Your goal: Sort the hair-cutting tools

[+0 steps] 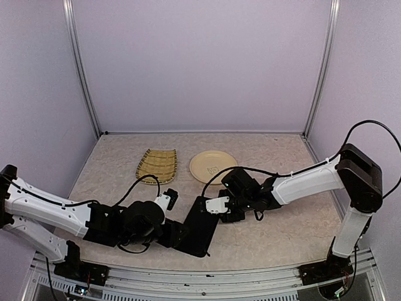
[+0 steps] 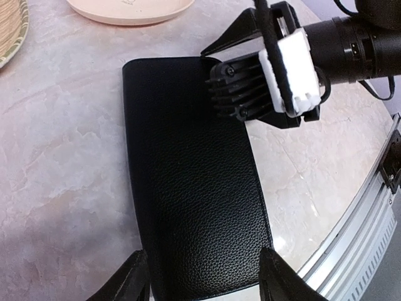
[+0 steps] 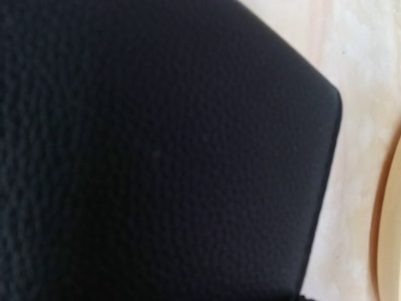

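Observation:
None of the hair-cutting tools shows in any view. A black rectangular zip case (image 1: pixel 202 229) (image 2: pixel 188 175) lies flat between the two arms. My left gripper (image 1: pixel 182 235) (image 2: pixel 205 279) straddles its near end, part open above the case. My right gripper (image 1: pixel 220 210) (image 2: pixel 216 69) sits on the case's far right corner. In the right wrist view the case (image 3: pixel 156 150) fills almost the whole frame and hides the fingers, so its state does not show.
A woven bamboo tray (image 1: pixel 157 165) (image 2: pixel 9 31) and a cream plate (image 1: pixel 213 167) (image 2: pixel 125 9) stand side by side behind the case. The table's metal front rail (image 2: pixel 357 232) runs close to the case's near end.

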`<state>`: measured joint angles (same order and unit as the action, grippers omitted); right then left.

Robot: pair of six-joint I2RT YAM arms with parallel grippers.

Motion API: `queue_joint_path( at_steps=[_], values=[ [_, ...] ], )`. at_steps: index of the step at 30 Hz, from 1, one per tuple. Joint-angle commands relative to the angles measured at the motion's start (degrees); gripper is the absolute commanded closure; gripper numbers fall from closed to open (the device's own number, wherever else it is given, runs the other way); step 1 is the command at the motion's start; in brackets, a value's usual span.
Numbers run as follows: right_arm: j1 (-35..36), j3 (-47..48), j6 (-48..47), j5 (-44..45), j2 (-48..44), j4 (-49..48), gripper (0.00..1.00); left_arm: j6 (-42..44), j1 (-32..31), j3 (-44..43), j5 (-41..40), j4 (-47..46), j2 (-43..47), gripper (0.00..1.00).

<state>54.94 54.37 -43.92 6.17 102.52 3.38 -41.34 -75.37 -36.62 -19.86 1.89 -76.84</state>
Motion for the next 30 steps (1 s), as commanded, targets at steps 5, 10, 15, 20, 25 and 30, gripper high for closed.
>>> queue_joint_path(
  at_steps=[5, 10, 15, 20, 25, 30],
  values=[
    [-1.08, -5.85, 0.08, 2.4, -7.96, 1.2, 0.33, -4.16, 1.71, 1.25, -1.03, 3.46, -3.12, 0.41],
    [-1.13, -7.38, 4.18, 0.99, -9.2, 3.69, 0.19, -2.78, 3.56, -0.24, 1.15, 2.85, -7.09, 0.43],
    [-1.14, -4.91, 11.51, -11.97, -12.75, 11.91, 0.0, -3.19, 4.0, -0.89, 2.87, 2.75, -8.58, 0.44],
    [-1.1, -2.71, 9.16, -17.36, -7.74, 16.45, 0.22, -4.32, 3.69, 0.15, 3.73, 1.57, -8.73, 0.44],
    [-1.13, 1.47, 7.28, -21.22, -1.38, 14.06, 0.58, -6.04, 2.56, 0.02, 1.19, 1.96, -6.67, 0.44],
    [-1.08, 6.31, 6.37, -18.02, 3.37, 11.75, 0.64, -7.34, 1.63, -0.62, 1.1, 3.77, -5.72, 0.44]
  ],
)
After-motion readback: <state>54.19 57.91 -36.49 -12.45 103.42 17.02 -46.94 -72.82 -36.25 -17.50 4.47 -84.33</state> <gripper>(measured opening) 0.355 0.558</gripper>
